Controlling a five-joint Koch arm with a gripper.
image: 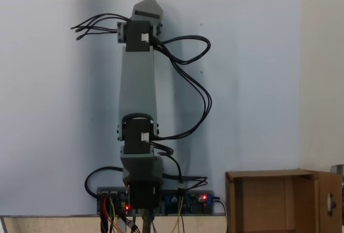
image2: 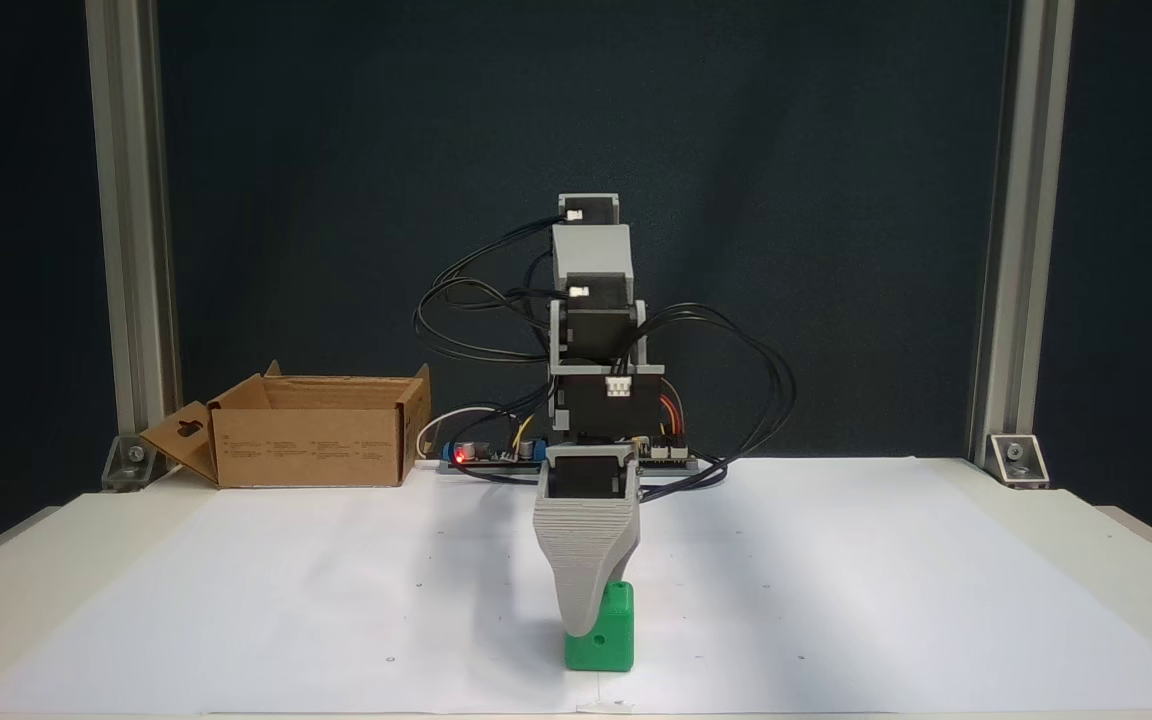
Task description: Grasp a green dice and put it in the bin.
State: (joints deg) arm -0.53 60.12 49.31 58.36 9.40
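The main risk, judged from how things stand, is a grasp that catches the green dice (image2: 604, 632) off-centre. In the front-facing fixed view the grey finger of the gripper (image2: 581, 620) comes down over the cube's left half, with most of the green showing to the right of the tip. If the jaws close around an edge or a rounded corner instead of two flat faces, the dice could squirt out sideways or roll on the white paper (image2: 836, 580), and its rounded corners would make that more likely. A second risk is pressing down: the tip looks low enough to touch the cube, so a further descent could pin or tip it rather than straddle it. After that comes the carry: the bin (image2: 311, 440) stands well apart, at the far left of the table in this view, beside the arm's base, and a weak pinch could let go over the paper or knock the upright flaps (image2: 181, 440).

As for the hand, only one broad finger faces the camera, and the other jaw lies hidden behind it, so how wide it stands cannot be told. Whether it grips the dice or merely touches it is equally unclear; the finger overlaps the cube's upper left part.

The dice sits on the paper at the near edge, just in front of the arm. In the fixed view from behind the arm, the cardboard bin (image: 269, 203) stands at the lower right.
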